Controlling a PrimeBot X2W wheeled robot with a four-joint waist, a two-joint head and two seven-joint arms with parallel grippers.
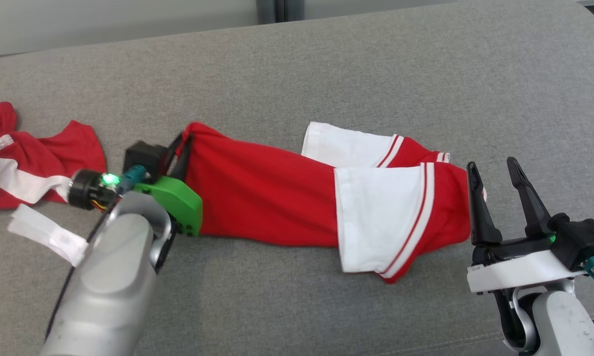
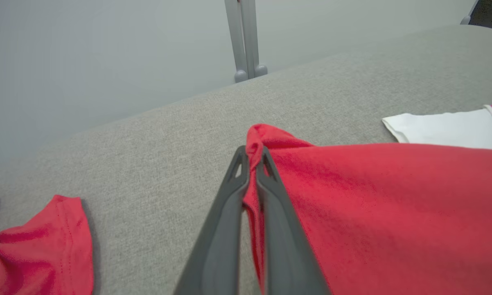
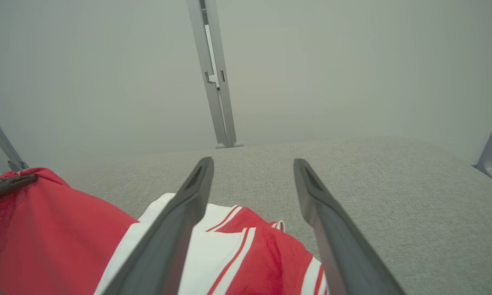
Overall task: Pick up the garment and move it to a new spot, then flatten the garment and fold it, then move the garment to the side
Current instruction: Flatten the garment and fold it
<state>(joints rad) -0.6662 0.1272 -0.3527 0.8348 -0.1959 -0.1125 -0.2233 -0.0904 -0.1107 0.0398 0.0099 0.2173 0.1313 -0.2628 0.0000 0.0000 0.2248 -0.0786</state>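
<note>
From the head camera, I am seeing the red jersey garment with white striped sleeves [image 1: 277, 198] lying on the grey fabric-covered bench [image 1: 326, 64]. Its long axis is running left to right across the view. The plain red end is pointing to my left and the white sleeve end to my right. The left gripper [image 1: 186, 137] is sitting at the far left corner of the red end, its jaws pressed together on that corner. The right gripper [image 1: 492, 165] is hovering just beside the sleeve end, its jaws spread. A second crumpled red and white cloth [image 1: 30, 163] is lying well apart at the left edge.

On the left wrist camera, the left gripper [image 2: 252, 157] is pinching a bunched red fold of the garment [image 2: 373, 205], which is stretching away to the right.

On the right wrist camera, the right gripper [image 3: 253, 164] is hanging over the striped sleeves of the garment [image 3: 57, 229], jaws wide apart and gripping nothing.
</note>
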